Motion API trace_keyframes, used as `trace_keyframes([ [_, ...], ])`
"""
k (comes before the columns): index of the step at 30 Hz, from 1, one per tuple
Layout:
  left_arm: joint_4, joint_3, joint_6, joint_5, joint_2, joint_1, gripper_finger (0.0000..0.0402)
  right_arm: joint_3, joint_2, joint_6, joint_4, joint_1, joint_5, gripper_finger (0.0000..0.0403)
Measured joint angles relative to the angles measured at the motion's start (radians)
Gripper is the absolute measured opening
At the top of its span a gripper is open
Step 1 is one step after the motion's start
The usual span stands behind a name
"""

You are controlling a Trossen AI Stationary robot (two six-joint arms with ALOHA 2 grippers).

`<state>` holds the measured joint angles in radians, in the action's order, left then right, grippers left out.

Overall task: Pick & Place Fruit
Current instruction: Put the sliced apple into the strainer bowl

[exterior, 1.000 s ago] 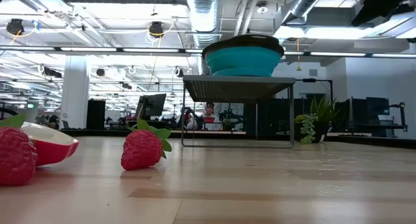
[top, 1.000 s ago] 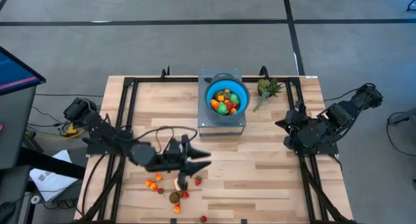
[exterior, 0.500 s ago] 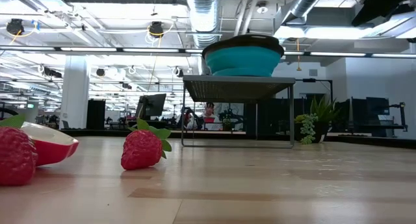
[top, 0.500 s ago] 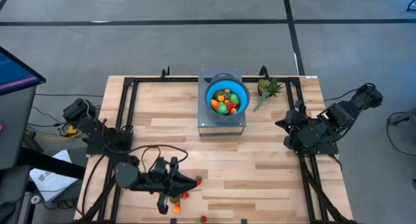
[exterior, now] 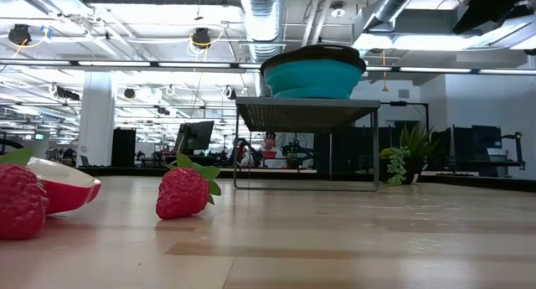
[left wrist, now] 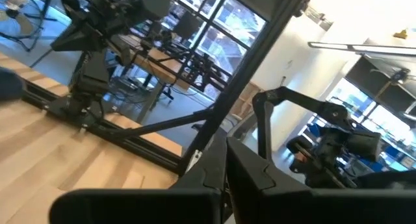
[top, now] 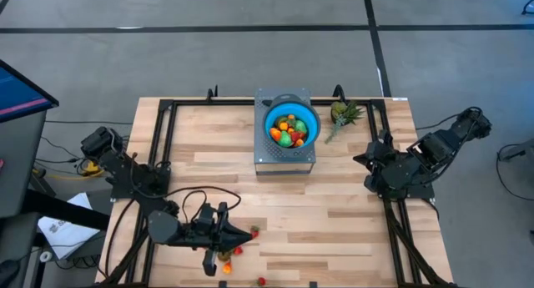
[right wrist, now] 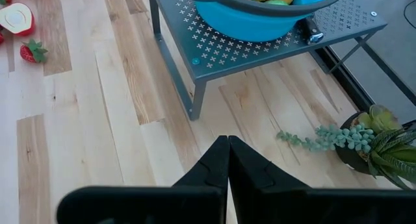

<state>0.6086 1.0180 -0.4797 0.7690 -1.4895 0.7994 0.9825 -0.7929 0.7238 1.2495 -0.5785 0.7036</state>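
- Sitting far-centre on a grey stand [top: 284, 157]: blue bowl [top: 292, 126], fruit inside.
- Left gripper [top: 249, 234]: near-left, fingers closed, over loose fruit [top: 236, 250]; a grip can't be confirmed.
- Right gripper [right wrist: 228, 149]: closed, empty, right side.
- Strawberry [exterior: 186, 189]: on its side, leaves to the side.

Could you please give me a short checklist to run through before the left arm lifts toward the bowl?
1. Left gripper well above the loose fruit at the table's near edge: ok.
2. Left gripper shut, as its wrist view shows: ok.
3. A fruit actually held between its fingers: cannot tell; no view shows one in the grip.
4. Bowl seated on its grey stand, with fruit already inside: ok.
5. Right gripper shut and parked at the table's right side, away from the route to the bowl: ok.
6. Strawberry and cut red fruit lying loose on the wood: ok, still to be collected.
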Motion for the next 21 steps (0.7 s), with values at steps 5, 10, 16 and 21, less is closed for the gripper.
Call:
trace_keyframes([
  [5, 0.000, 0.000, 0.000, -0.017, 0.000, 0.000, 0.0005, 0.000, 0.000, 0.001, 0.000, 0.000, 0.000, 0.0000],
  [10, 0.000, 0.000, -0.003, -0.017, 0.000, 0.002, 0.0003, 0.000, 0.000, 0.002, 0.000, 0.000, 0.000, 0.0000],
  [16, -0.038, 0.001, -0.039, 0.012, -0.019, 0.008, 0.0002, 0.000, 0.000, 0.002, 0.000, 0.000, 0.000, 0.0000],
  [21, -0.072, 0.030, -0.050, 0.016, -0.027, -0.021, 0.0002, 0.000, 0.000, 0.002, 0.000, 0.000, 0.000, 0.0000],
])
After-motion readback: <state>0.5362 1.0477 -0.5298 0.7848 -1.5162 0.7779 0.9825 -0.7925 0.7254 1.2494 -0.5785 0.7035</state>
